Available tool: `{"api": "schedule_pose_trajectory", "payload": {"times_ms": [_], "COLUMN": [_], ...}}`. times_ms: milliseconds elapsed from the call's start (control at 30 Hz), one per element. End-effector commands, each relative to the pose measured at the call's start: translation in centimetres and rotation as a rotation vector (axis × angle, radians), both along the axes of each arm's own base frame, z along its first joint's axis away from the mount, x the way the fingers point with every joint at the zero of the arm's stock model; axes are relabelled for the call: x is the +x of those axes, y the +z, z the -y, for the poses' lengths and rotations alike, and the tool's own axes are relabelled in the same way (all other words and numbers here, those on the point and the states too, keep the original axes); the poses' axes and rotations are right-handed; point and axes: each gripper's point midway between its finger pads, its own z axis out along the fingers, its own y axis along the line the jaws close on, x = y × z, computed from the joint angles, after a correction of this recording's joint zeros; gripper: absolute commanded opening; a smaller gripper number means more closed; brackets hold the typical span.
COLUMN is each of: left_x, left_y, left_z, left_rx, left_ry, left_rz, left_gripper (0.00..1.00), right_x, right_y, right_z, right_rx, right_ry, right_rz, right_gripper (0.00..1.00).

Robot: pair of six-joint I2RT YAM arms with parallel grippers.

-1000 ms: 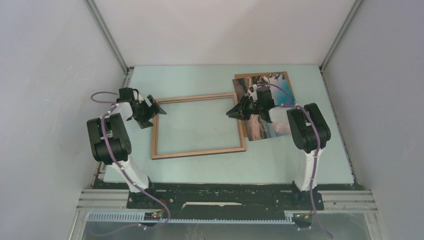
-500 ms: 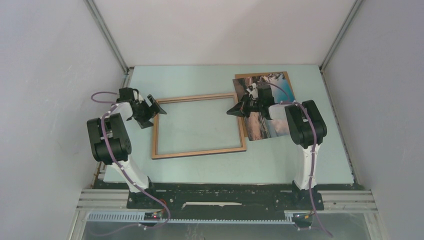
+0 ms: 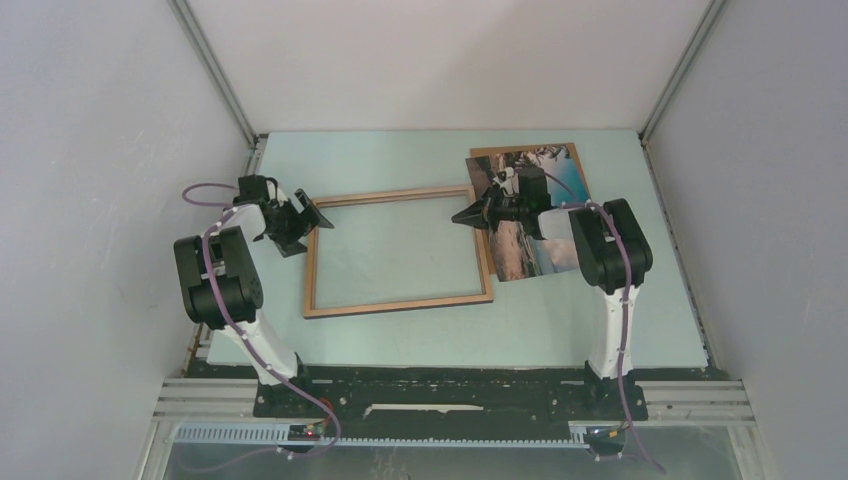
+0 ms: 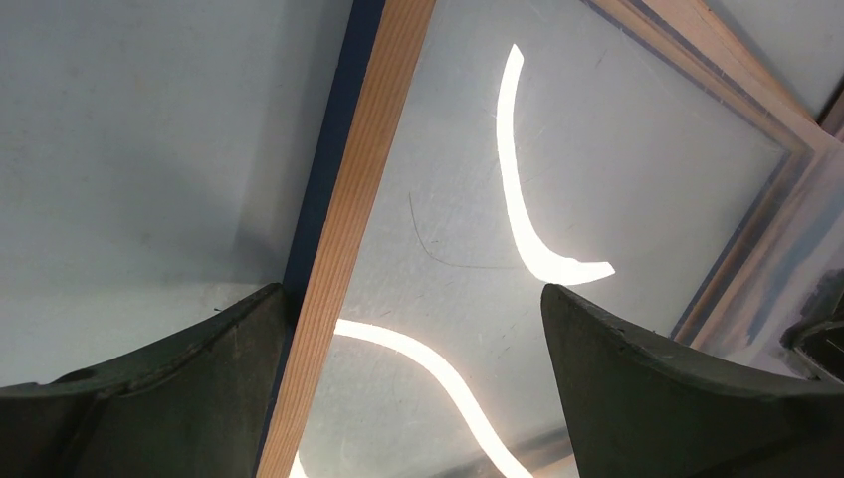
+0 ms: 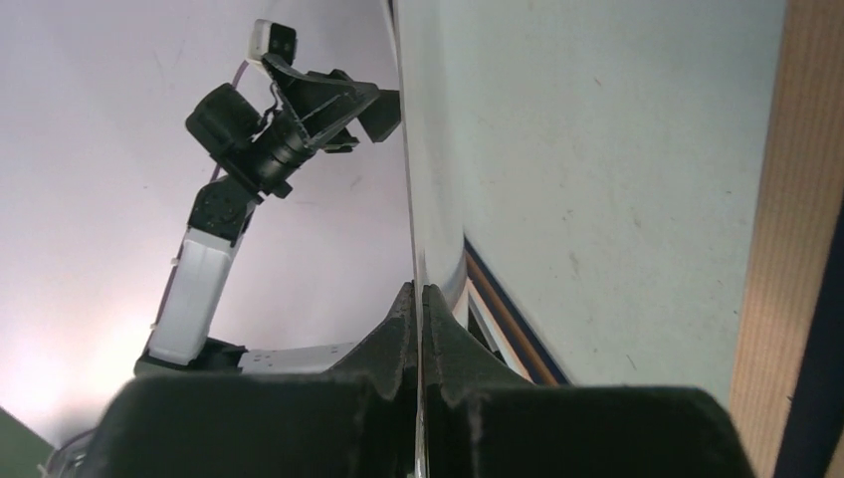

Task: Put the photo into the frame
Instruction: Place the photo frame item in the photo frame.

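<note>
The frame [image 3: 400, 303], wood-brown face up, lies flat mid-table. The photo [image 3: 520, 258], a sea-coast print, lies just right of it, its left edge by the frame's right rail. My right gripper [image 3: 462, 216] points left over that edge. In the right wrist view its pads [image 5: 419, 289] are shut on a thin sheet seen edge-on, the frame's clear pane. My left gripper [image 3: 318, 218] is open at the frame's far-left corner. In the left wrist view the frame's left rail [image 4: 348, 249] runs between the fingers [image 4: 413, 299], close by the left one.
A brown backing board [image 3: 520, 149] lies under the photo, showing along its far and right edges. Enclosure walls stand close on the left, right and back. The frame's pane [image 4: 597, 169] reflects bright light strips.
My right gripper has gone from partly open to shut on the clear pane's edge and shifted slightly toward the back. The left arm and the frame have not moved.
</note>
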Motion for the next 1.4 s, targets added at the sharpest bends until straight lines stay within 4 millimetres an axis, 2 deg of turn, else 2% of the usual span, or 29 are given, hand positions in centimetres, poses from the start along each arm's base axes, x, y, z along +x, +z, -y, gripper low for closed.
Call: {"api": "schedule_pose_trajectory", "payload": {"times_ms": [0, 300, 500, 533, 633, 700, 767, 933, 1033, 1100, 1233, 1300, 1367], "left_x": [0.1, 0.2, 0.0, 0.1, 0.0, 0.1, 0.2, 0.1, 0.1, 0.1, 0.2, 0.2, 0.3], "left_y": [1.5, 1.8, 1.4, 1.4, 1.5, 1.7, 1.8, 1.8, 1.8, 1.9, 2.0, 2.0, 2.0], "left_z": [1.9, 2.0, 3.0, 3.0, 2.9, 2.9, 2.9, 3.0, 3.0, 3.0, 2.8, 2.8, 2.7], "left_rx": [-0.061, -0.067, -0.135, -0.135, -0.128, -0.127, -0.127, -0.126, -0.125, -0.123, -0.108, -0.106, -0.110], "left_ry": [-0.038, -0.039, -0.045, -0.047, -0.045, -0.044, -0.044, -0.045, -0.045, -0.046, -0.044, -0.044, -0.041], "left_rz": [0.049, 0.058, 0.050, 0.051, 0.055, 0.059, 0.062, 0.064, 0.062, 0.066, 0.072, 0.072, 0.071], "left_gripper": [0.97, 0.98, 0.99, 0.99, 0.99, 0.99, 0.99, 0.99, 0.99, 0.99, 0.99, 0.99, 0.99], "right_x": [-0.3, 0.5, -0.8, -0.9, -1.1, -1.2, -1.6, -2.5, -2.3, -2.0, -1.9, -2.3, -2.5], "right_y": [0.8, 0.6, -1.2, -1.4, -1.3, -1.4, -1.7, -2.7, -2.6, -2.3, -1.5, -0.8, 0.0], "right_z": [-1.0, 0.3, -1.0, -1.0, -0.9, -0.5, -0.4, -0.8, -1.7, -2.3, -2.1, -1.9, -1.7], "right_rx": [0.066, 0.093, 0.089, 0.089, 0.045, -0.015, -0.077, -0.216, -0.244, -0.230, -0.198, -0.164, -0.105], "right_ry": [0.040, -0.006, 0.054, 0.057, 0.065, 0.060, 0.057, 0.053, 0.043, 0.042, 0.061, 0.083, 0.089], "right_rz": [-0.013, -0.002, -0.028, -0.025, 0.036, 0.069, 0.085, 0.128, 0.182, 0.215, 0.216, 0.200, 0.140], "right_gripper": [0.00, 0.00, 0.00, 0.05, 0.30, 0.38, 0.42, 0.44, 0.41, 0.35, 0.11, 0.02, 0.00]}}
